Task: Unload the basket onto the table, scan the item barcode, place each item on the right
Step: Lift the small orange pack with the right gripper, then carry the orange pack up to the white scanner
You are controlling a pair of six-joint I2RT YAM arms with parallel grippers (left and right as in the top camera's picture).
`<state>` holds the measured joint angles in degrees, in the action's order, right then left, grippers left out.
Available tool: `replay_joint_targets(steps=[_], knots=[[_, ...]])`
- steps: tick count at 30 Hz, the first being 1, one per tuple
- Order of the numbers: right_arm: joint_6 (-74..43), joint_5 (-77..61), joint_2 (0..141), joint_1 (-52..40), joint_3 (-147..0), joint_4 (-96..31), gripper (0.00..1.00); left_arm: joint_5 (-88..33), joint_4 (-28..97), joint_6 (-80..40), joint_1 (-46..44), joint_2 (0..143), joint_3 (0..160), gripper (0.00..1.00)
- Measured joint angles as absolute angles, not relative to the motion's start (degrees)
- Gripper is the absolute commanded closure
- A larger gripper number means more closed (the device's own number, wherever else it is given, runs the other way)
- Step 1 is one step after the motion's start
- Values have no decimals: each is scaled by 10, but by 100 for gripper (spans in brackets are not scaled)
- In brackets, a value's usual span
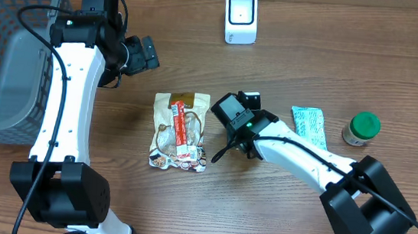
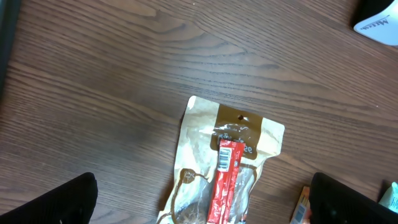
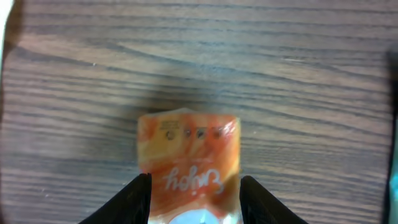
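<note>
Orange packet (image 3: 189, 152) sits between the right gripper's part-open fingers on the desk (image 3: 280, 74), with the scanner (image 1: 241, 18) at twelve o'clock. Left gripper (image 1: 152, 54) gapes wide, empty. The flimsy packet may flop and hide its barcode from the scanner.

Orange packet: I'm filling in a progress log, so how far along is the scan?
Done: the right hand has reached the orange packet. In hand: it has yet to grip the packet on the table, apart from the white scanner. Left: bringing the packet to the scanner and showing its barcode. The left hand stands open and empty.
</note>
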<state>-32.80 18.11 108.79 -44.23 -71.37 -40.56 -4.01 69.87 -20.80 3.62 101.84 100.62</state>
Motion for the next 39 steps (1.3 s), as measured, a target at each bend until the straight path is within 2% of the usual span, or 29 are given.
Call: replay_joint_targets(steps=[7, 16, 35, 39], knots=[[-326, 131, 1088, -389, -714, -406, 57, -40, 699, -208, 36, 1018, 1006, 0], [-269, 23, 1088, -342, -714, -422, 61, -40, 699, -208, 36, 1018, 1006, 0], [-255, -51, 1088, -323, -714, -431, 67, -40, 699, -208, 36, 1018, 1006, 0], [-255, -53, 1088, -323, -712, -415, 75, -40, 699, -208, 36, 1018, 1006, 0]])
